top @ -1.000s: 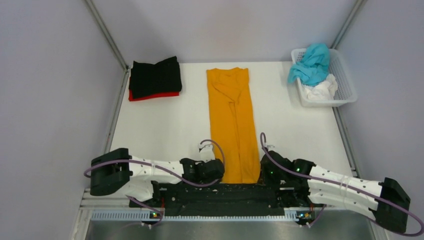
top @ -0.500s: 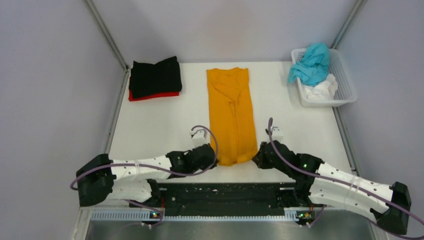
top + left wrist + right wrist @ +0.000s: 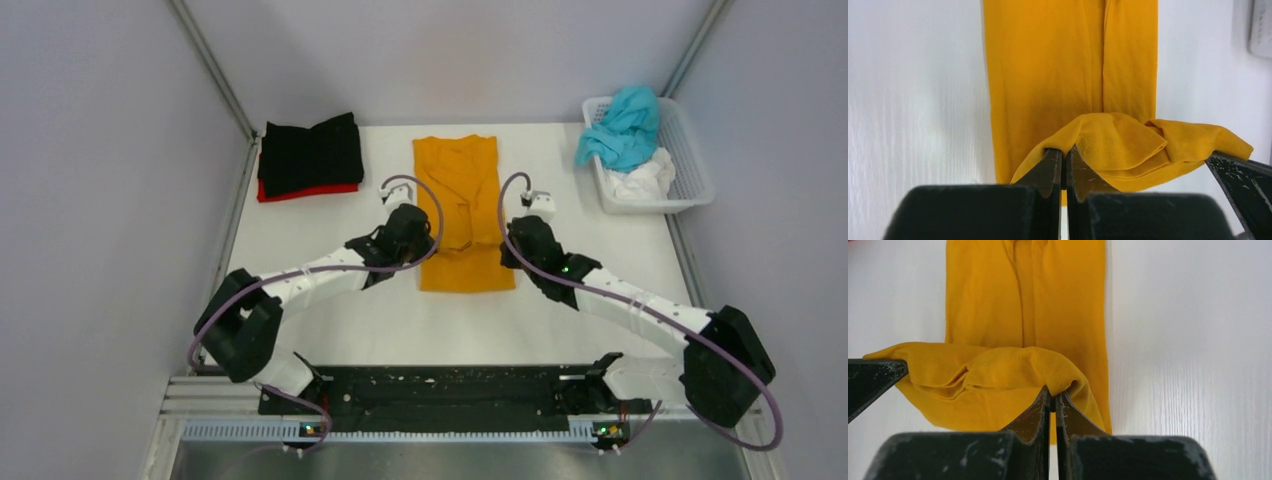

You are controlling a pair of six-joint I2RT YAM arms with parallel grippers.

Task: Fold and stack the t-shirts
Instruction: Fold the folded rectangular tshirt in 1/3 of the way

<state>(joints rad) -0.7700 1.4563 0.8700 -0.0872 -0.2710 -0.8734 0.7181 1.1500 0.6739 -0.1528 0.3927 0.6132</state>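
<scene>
An orange t-shirt (image 3: 462, 190) lies as a long strip on the table's middle, its near end lifted and doubled back. My left gripper (image 3: 425, 243) is shut on the hem's left corner (image 3: 1083, 137); its tips (image 3: 1064, 152) pinch the cloth. My right gripper (image 3: 507, 247) is shut on the hem's right corner (image 3: 1048, 371), tips (image 3: 1053, 390) pinched on it. The hem hangs between both grippers above the lower layer. A folded black t-shirt (image 3: 310, 152) rests on a folded red t-shirt (image 3: 305, 191) at the back left. Teal (image 3: 622, 128) and white (image 3: 640, 182) t-shirts lie crumpled in the basket.
A white lattice basket (image 3: 690, 165) stands at the back right corner. Grey walls close the table on the left, right and back. A black rail (image 3: 440, 385) runs along the near edge between the arm bases.
Both arms have carried the orange t-shirt's near hem away from the front edge toward the middle, doubling the strip over itself. The right gripper has closed on its corner during this.
</scene>
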